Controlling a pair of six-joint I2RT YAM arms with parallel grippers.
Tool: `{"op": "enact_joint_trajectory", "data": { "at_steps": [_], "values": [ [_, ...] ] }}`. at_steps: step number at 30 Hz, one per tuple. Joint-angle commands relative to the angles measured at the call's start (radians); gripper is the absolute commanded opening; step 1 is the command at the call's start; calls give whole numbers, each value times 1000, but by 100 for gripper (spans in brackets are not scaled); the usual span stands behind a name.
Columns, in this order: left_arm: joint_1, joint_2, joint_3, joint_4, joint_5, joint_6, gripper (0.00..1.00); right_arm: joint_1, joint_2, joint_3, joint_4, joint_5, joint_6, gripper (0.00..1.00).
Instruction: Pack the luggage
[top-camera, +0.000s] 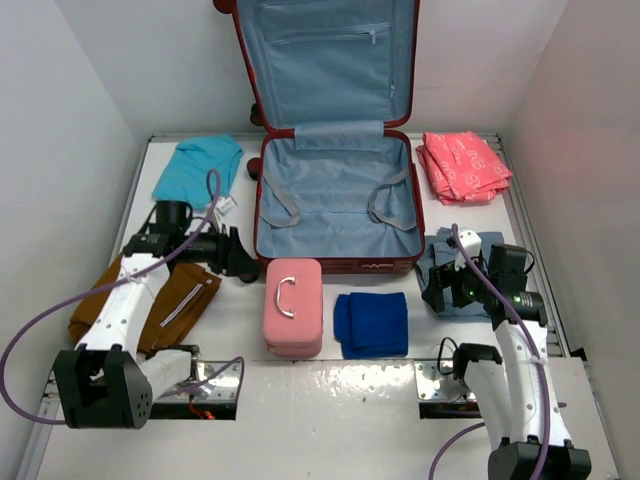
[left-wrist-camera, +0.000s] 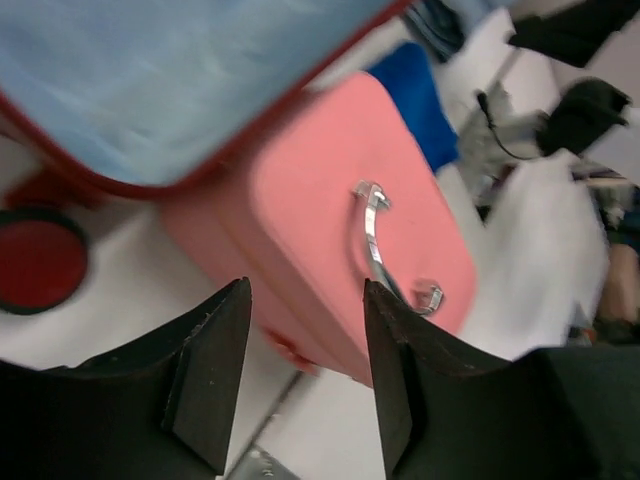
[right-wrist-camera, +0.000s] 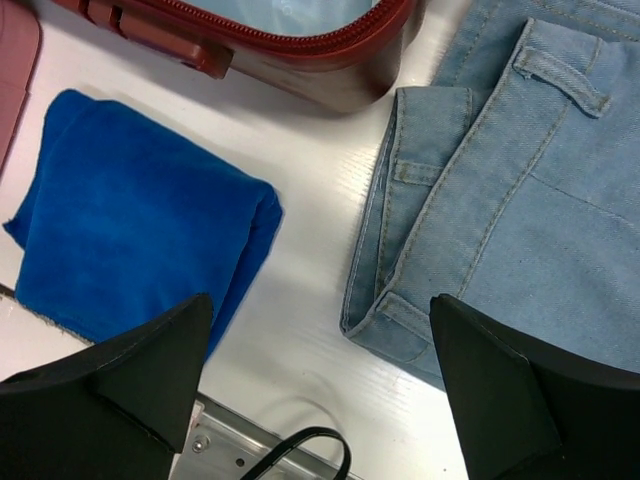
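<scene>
The luggage (top-camera: 335, 200), a dark red hard-shell suitcase, lies open at the back with its lid up against the wall; its blue-grey lining holds nothing but straps. My left gripper (top-camera: 243, 262) hovers just left of a small pink case (top-camera: 292, 305), near the luggage's front left corner. In the left wrist view the left gripper (left-wrist-camera: 305, 290) is open with nothing between its fingers, and the pink case (left-wrist-camera: 330, 230) and the luggage rim (left-wrist-camera: 150, 170) lie beyond. My right gripper (right-wrist-camera: 320, 300) stands wide open above bare table, between a blue cloth (right-wrist-camera: 140, 230) and folded jeans (right-wrist-camera: 520, 200).
A teal shirt (top-camera: 200, 168) lies back left and a coral patterned garment (top-camera: 462, 165) back right. A brown garment (top-camera: 150, 300) sits under the left arm. The blue cloth (top-camera: 372, 323) lies right of the pink case, the jeans (top-camera: 470, 262) under the right wrist. White walls close in three sides.
</scene>
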Motion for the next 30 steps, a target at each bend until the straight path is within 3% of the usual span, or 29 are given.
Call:
{"op": "enact_joint_trajectory", "data": {
  "at_steps": [1,3,7,11,30],
  "values": [
    [-67,-86,-46,3,125,-118,53,3,-7,31,-25,-29,-42,89],
    [-95,-146,-95,60,125,-232,50,3,-9,24,-31,-39,-48,89],
    [-172,-217,-141,97,111,-303,49,3,-10,12,-42,-52,-63,89],
    [-181,-249,-178,111,52,-344,49,4,2,12,-46,-60,-69,89],
    [-213,-119,-315,380,34,-554,48,3,-18,5,-57,-66,-94,89]
  ]
}}
